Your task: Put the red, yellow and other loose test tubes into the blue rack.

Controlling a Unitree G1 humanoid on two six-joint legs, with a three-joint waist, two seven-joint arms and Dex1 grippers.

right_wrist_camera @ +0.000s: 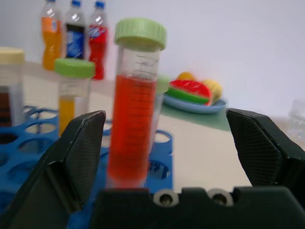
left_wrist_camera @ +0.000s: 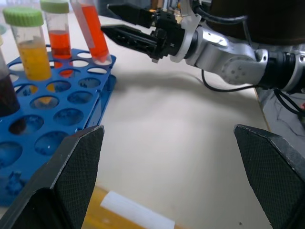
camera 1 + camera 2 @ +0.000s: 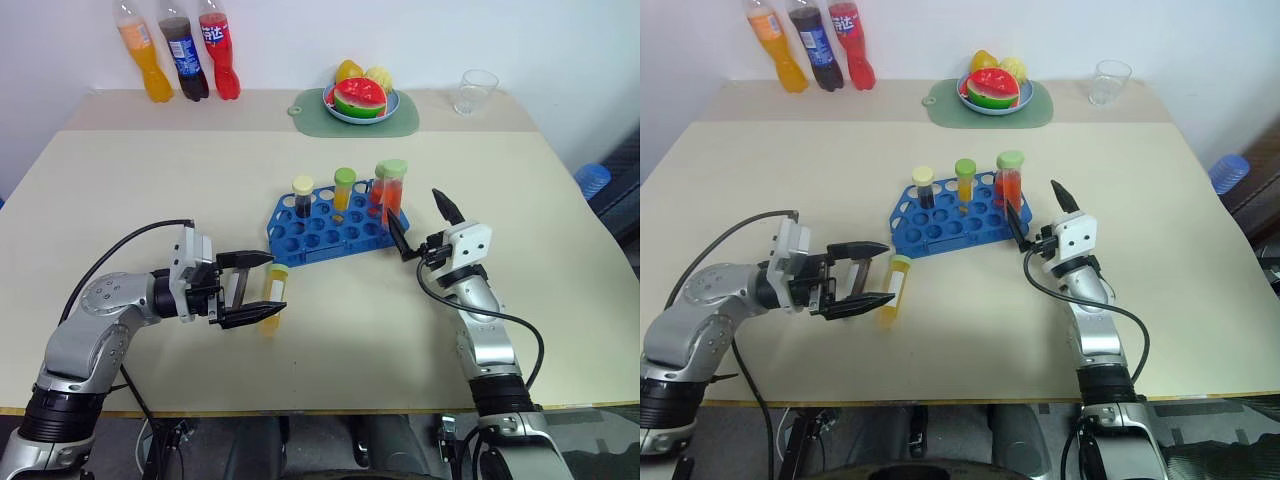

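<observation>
Lying closest in the left eye view, a yellow tube (image 3: 273,298) rests on its side on the desk (image 3: 150,190), between the spread fingers of the left claw (image 3: 262,288), which is released and grasps nothing; the claw points level across the desk, placed, I judge, to close on this last loose tube. Beyond it the blue rack (image 3: 325,228), a flat plastic grid of round holes, holds a dark brown tube (image 3: 303,196), a second yellow tube (image 3: 344,188) and two red tubes (image 3: 390,190) at its right end. The right claw (image 3: 422,226) stands just beside that end, fingers wide apart and free of the tubes.

From the left wrist, the two textured black pads (image 2: 71,171) frame the rack's corner, and the white label (image 2: 138,214) of the lying tube shows between them. One red tube leans in its hole, the others stand upright.

From the right wrist, a red tube (image 1: 133,119) with a ribbed pale green cap rises between the parted pads without touching either: clear walls, printed scale marks, red-orange liquid. It seems seated in the rack, and the spread fingers read as a reach to grasp it.

Soda bottles (image 3: 180,50), a fruit plate (image 3: 360,100) and a glass (image 3: 477,90) line the far edge.
</observation>
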